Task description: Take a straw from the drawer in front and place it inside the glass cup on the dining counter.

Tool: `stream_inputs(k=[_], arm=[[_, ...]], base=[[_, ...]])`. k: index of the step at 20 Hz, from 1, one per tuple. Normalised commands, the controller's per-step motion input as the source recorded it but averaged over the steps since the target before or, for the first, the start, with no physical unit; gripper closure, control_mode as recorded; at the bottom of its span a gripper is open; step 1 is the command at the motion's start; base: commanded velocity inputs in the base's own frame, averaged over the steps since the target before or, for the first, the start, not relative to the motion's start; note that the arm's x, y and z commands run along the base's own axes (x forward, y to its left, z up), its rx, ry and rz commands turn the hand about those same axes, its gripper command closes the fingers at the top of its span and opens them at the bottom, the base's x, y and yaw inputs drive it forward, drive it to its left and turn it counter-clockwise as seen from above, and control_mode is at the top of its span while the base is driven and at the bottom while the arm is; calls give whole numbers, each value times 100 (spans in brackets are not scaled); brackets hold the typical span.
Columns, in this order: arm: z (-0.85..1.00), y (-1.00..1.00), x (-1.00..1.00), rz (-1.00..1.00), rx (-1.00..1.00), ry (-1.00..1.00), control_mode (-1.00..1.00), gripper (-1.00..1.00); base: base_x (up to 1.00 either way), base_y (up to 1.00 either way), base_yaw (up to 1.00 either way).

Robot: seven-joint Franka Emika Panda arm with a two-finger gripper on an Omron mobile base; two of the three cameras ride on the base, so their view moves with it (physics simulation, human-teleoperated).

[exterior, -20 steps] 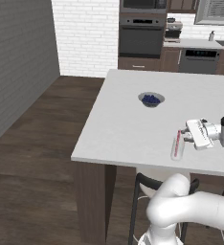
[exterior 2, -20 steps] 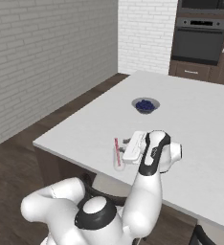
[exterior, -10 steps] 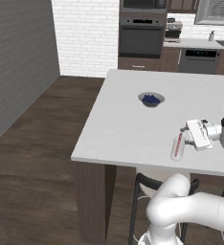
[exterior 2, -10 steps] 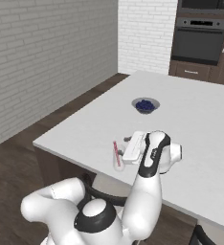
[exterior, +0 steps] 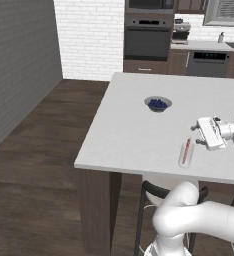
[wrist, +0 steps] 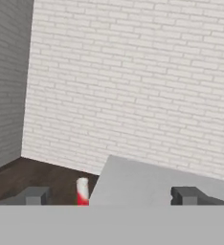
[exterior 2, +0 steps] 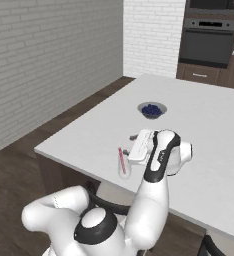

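Observation:
The red straw (exterior: 187,149) leans inside the small glass cup (exterior: 185,156) near the front edge of the white dining counter (exterior: 129,135). My gripper (exterior: 197,134) is open, just right of the cup and a little above it, fingers pointing left and touching nothing. The right base view has the straw (exterior 2: 121,158) in the glass cup (exterior 2: 123,168) left of the gripper (exterior 2: 131,148) on the dining counter (exterior 2: 84,142). In the hand view the straw (wrist: 82,190) pokes up between the spread fingertips (wrist: 35,195), nearer the left one. The drawer is under the oven in the background.
A small bowl with blue contents (exterior: 158,104) sits farther back on the counter, also in the right base view (exterior 2: 152,109). A dark stool (exterior: 156,192) stands under the counter's front edge. A brick wall and a built-in oven (exterior: 148,37) lie beyond.
The gripper's jaws have spread wide and let go of the straw, which now rests in the glass cup. The arm has barely moved.

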Motion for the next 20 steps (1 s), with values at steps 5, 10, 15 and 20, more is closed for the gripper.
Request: stream_inputs(k=[5, 10, 15, 20], arm=[[63, 0, -26, 0, 0, -4, -100, -100], [36, 0, -50, -1, 0, -6, -100, -100], [31, 0, -67, -4, 0, -6, -100, -100], [27, 0, -65, -5, 0, -4, -100, -100]], base=[[0, 0, 0], [0, 0, 0], [0, 0, 0], [0, 0, 0]])
